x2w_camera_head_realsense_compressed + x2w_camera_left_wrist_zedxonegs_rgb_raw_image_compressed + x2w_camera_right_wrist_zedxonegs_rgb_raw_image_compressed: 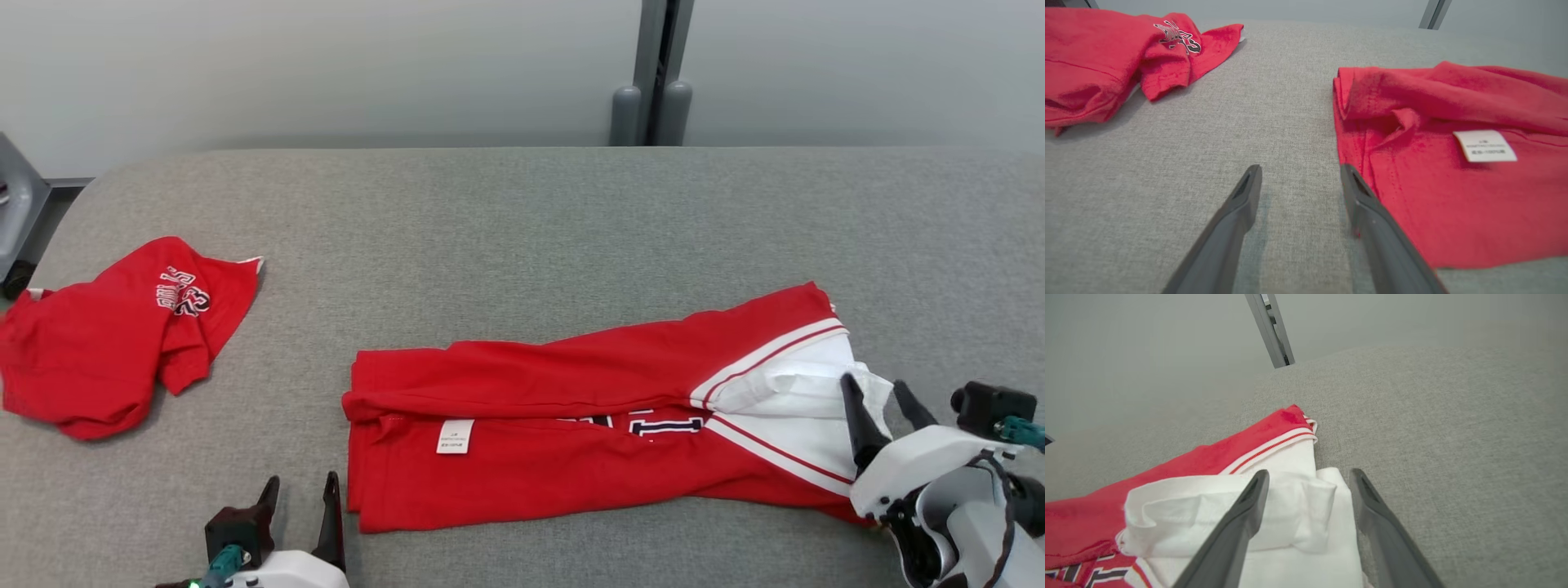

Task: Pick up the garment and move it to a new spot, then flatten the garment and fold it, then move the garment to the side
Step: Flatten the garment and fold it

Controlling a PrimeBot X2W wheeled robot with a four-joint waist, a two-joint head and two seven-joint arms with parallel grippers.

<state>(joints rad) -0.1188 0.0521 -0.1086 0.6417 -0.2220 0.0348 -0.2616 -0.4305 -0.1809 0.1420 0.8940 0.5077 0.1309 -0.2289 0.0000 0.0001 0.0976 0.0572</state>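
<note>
i have the garment (pixel 571 408) lying on the grey table (pixel 522 220), folded lengthwise into a long red band with some wrinkles along its upper fold. its white care label (pixel 455 436) faces up near its left end, and a white panel (pixel 804 392) with red piping sits bunched at its right end. my left gripper (pixel 300 490) hovers just off the garment's near left corner, fingers spread with only bare table between them; in the left wrist view one finger lines up with the garment's hem edge. my right gripper (pixel 873 384) is at the garment's right end, fingers spread over the bunched white cloth, gripping nothing; i cannot tell whether they touch it. a second red shirt (pixel 106 335) lies crumpled well to the garment's left.
</note>
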